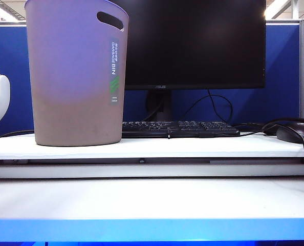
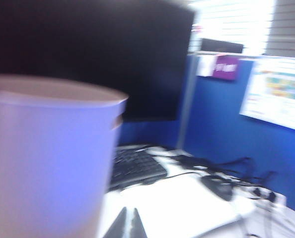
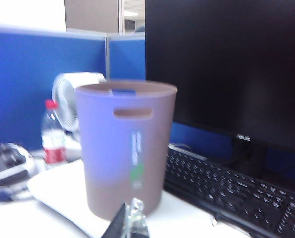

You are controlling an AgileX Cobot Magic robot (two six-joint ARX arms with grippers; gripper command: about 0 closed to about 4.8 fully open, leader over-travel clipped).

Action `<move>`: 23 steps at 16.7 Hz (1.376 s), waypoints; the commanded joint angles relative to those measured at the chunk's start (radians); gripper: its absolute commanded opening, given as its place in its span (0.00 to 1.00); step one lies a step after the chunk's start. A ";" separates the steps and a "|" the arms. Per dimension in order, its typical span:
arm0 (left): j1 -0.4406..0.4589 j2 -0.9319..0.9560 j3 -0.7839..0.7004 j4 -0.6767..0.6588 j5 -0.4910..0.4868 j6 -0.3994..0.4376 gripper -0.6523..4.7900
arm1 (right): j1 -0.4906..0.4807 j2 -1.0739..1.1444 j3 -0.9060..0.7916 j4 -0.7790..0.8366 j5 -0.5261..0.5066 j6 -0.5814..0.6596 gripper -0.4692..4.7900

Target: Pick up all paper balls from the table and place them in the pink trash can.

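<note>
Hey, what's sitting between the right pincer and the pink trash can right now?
Nothing: in the right wrist view only bare white table lies between the shut right pincer and the pink trash can just beyond it.

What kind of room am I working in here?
Most likely an office cubicle: a desk with a monitor and keyboard, blue partition walls, and a mouse. The pink trash can stands on the desk's upper tier.

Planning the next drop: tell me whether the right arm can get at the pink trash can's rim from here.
Probably yes. The right gripper, fingers shut, faces the pink trash can with only bare table between; the keyboard lies off to one side.
</note>
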 commanded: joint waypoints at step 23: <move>0.244 -0.011 -0.133 -0.148 -0.229 0.104 0.11 | 0.002 -0.003 -0.053 -0.230 -0.002 -0.008 0.08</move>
